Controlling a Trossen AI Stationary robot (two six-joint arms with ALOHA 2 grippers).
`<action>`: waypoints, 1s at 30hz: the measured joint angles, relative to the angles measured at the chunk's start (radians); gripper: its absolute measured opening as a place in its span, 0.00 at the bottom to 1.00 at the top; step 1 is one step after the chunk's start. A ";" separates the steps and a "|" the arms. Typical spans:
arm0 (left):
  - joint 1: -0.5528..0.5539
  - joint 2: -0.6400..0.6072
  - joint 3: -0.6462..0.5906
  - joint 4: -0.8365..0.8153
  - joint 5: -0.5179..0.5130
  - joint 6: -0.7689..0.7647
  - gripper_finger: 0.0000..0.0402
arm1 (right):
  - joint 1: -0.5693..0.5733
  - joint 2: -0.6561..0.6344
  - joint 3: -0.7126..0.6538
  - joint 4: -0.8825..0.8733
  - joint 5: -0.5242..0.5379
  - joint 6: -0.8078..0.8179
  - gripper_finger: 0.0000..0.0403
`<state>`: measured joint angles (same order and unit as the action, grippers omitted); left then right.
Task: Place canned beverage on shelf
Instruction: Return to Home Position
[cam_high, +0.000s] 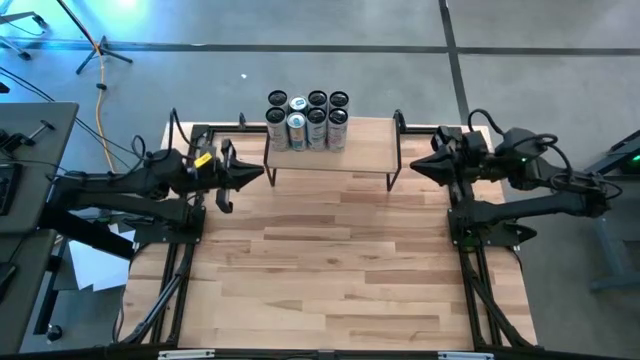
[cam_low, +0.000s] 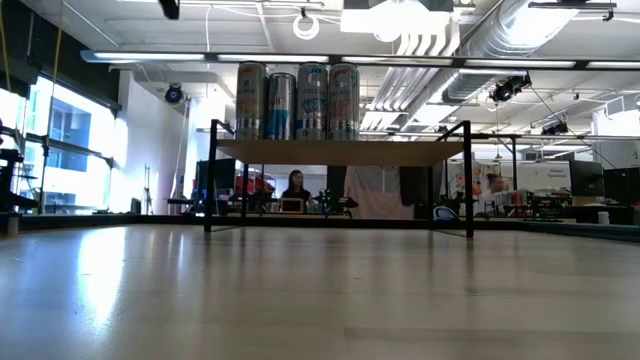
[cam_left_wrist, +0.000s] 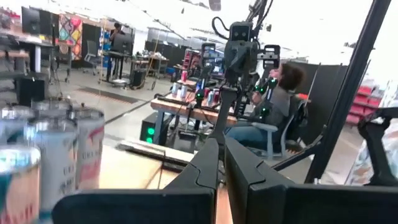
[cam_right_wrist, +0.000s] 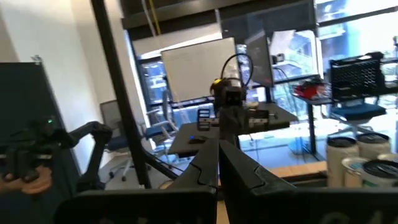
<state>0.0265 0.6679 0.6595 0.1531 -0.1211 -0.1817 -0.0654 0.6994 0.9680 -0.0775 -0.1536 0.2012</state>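
Note:
Several silver canned beverages (cam_high: 307, 120) stand upright in a tight cluster on the far part of the shelf (cam_high: 330, 160), a light-wood board on black legs at the table's far middle. In the low view the cans (cam_low: 298, 100) rest on their bases on the shelf board (cam_low: 340, 152). My left gripper (cam_high: 262, 172) hovers shut just off the shelf's left end, pointing toward it, and nothing is between its fingers. My right gripper (cam_high: 413, 166) hovers shut off the shelf's right end, also without anything in it. The wrist views show the left gripper's shut fingertips (cam_left_wrist: 221, 146) and the right gripper's (cam_right_wrist: 218, 149), with cans (cam_left_wrist: 56, 155) (cam_right_wrist: 364, 155) to the side.
Black frame rails (cam_high: 180, 260) (cam_high: 480, 270) run along the table's left and right sides under the arms. The bare wooden tabletop (cam_high: 330, 270) spreads in front of the shelf. Beyond the table, people sit at desks (cam_left_wrist: 280, 106) in the room.

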 joint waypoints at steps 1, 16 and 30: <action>0.000 -0.014 -0.028 0.014 0.000 -0.017 0.00 | 0.000 0.000 0.000 -0.007 0.006 0.000 0.00; -0.023 -0.197 -0.384 0.360 -0.017 -0.119 0.00 | 0.000 -0.002 0.000 -0.106 0.041 0.046 0.00; -0.023 -0.299 -0.521 0.453 -0.069 -0.210 0.00 | 0.000 -0.045 0.000 -0.245 0.072 0.068 0.00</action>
<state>0.0040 0.3694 0.1386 0.6057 -0.1898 -0.3916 -0.0658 0.6547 0.9680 -0.3226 -0.0814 0.2687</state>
